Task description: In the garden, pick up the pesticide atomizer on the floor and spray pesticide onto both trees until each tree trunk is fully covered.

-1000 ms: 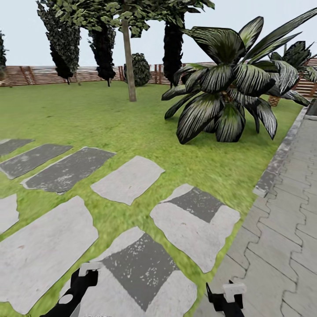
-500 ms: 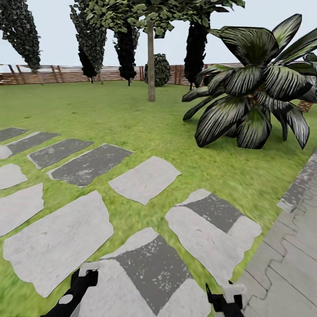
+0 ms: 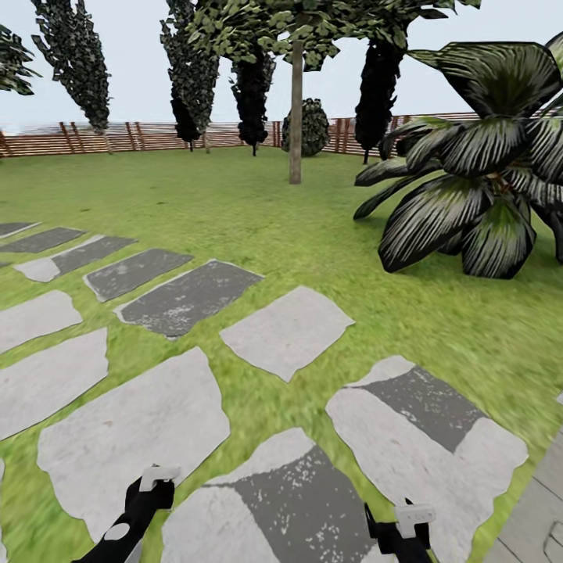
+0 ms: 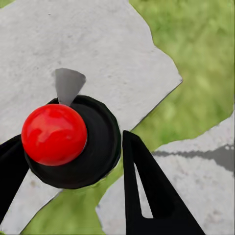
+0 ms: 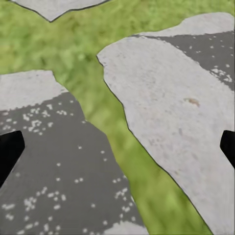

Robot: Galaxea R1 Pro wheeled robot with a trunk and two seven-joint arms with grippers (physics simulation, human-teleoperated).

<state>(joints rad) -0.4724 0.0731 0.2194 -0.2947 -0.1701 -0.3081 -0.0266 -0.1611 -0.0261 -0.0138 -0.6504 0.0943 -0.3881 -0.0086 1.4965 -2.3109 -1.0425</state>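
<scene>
I am looking out from the robot's head over a wide green lawn (image 3: 258, 227) crossed by flat grey and dark grey stepping stones (image 3: 133, 426), with a brown horizontal-slat wooden fence (image 3: 102, 137) along the far edge. My two black arms are held low at the near edge of the view, both reaching forward and hanging above the stones. The left gripper (image 3: 156, 478) sits near left, its white-tipped end over a pale stone; through its wrist camera I see its black fingers (image 4: 147, 196) set apart, with a black round disc carrying a glossy red ball (image 4: 54, 133) between them, though I cannot tell whether they touch it. The right gripper (image 3: 410, 520) sits near right, and its wrist camera shows the dark fingertips (image 5: 10, 152) spread wide at opposite sides, with grass and stone below and nothing between them. Far ahead, near the middle, stands a tree with a bare, pale grey-brown trunk (image 3: 295, 113) and light green blocky leaves overhead. A broad striped-leaf palm-like plant (image 3: 477, 188) spreads at the right. Slim dark-leaved trees (image 3: 78, 59) line the fence. I cannot see the pesticide atomizer anywhere on the ground before me.
</scene>
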